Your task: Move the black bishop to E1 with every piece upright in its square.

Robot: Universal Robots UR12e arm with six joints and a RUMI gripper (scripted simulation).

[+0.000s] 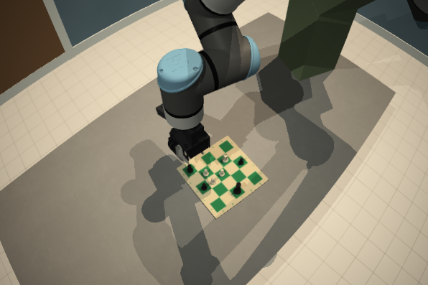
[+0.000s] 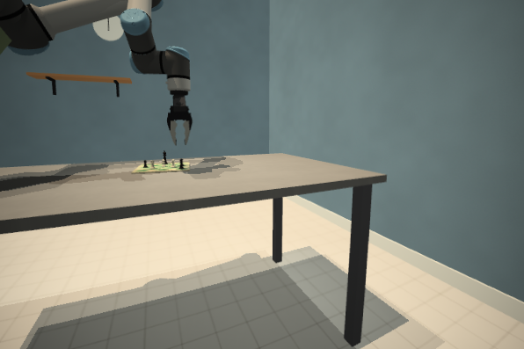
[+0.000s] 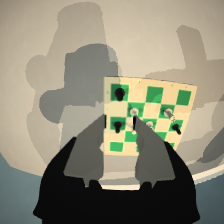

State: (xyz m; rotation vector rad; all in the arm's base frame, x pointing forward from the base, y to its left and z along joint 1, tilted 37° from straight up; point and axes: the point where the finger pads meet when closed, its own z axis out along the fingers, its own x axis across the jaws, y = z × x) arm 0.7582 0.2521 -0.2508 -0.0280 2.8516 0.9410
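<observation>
The small green-and-cream chessboard [image 1: 217, 207] [image 2: 140, 170] [image 3: 184, 96] lies on the grey table. The black bishop [image 1: 189, 169] [image 2: 181, 163] [image 3: 119, 93] stands upright on a green corner square, at the board corner nearest the arm. My gripper [image 1: 181, 155] [image 2: 180, 141] [image 3: 119, 116] hangs well above that corner. Its fingers are a little apart with nothing between them. Another small black piece [image 1: 203, 187] [image 3: 117, 126] stands one green square along the same edge.
A tall black piece [image 1: 237, 188] [image 2: 164, 157] and another black piece [image 1: 241, 161] stand on the board's far side. Several white pieces [image 1: 212, 179] cluster in the middle. The green robot base [image 1: 316, 17] stands behind the board. The table edge [image 2: 264, 194] is far off.
</observation>
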